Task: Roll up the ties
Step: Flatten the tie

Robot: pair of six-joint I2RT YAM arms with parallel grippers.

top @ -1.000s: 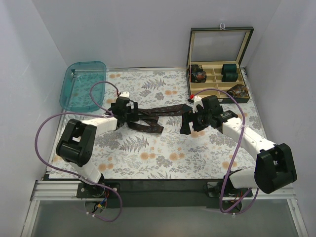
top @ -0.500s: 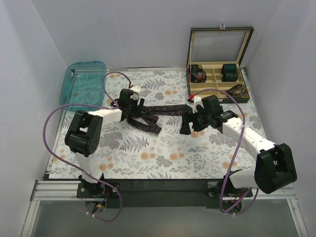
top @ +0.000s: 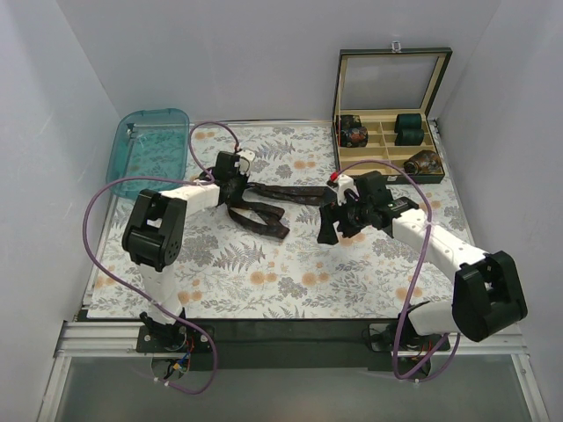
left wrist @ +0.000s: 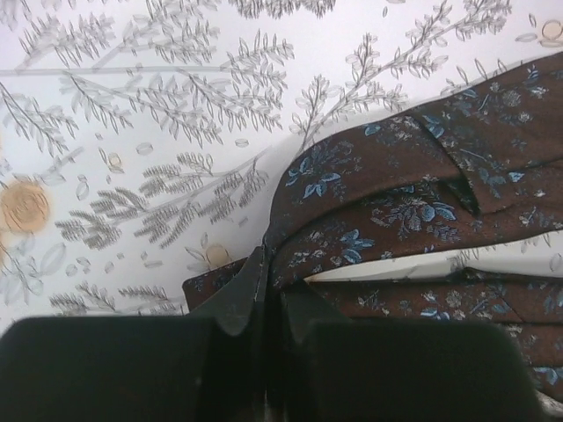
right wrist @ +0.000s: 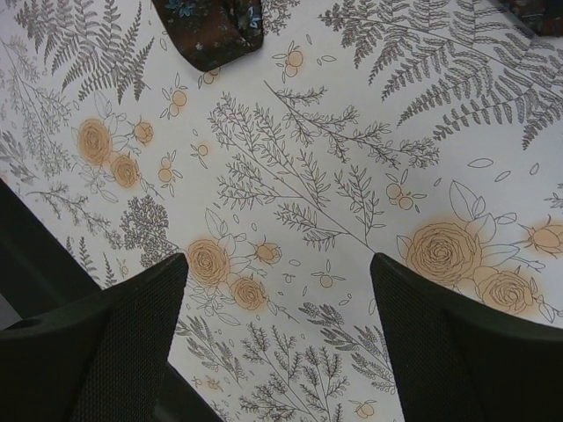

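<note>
The tie (top: 280, 195) is a dark brown strip with small blue flowers, lying folded in loops across the middle of the floral cloth. My left gripper (top: 238, 187) is at its left fold and is shut on the fabric; in the left wrist view the fingers (left wrist: 230, 303) pinch the edge of the tie (left wrist: 396, 198) between them. My right gripper (top: 339, 227) hovers open just beyond the tie's right end. In the right wrist view it (right wrist: 277, 264) holds nothing, and a rounded tie end (right wrist: 211, 26) lies ahead of it at the top.
An open black box (top: 437, 119) stands at the back right, holding dark teal rolled bundles (top: 408, 127) and patterned rolls (top: 354, 134). A teal plastic tray (top: 149, 151) sits at the back left. White walls close in both sides.
My left gripper has moved up and right to the tie's left fold and shut on it. The right gripper has barely moved and stays open.
</note>
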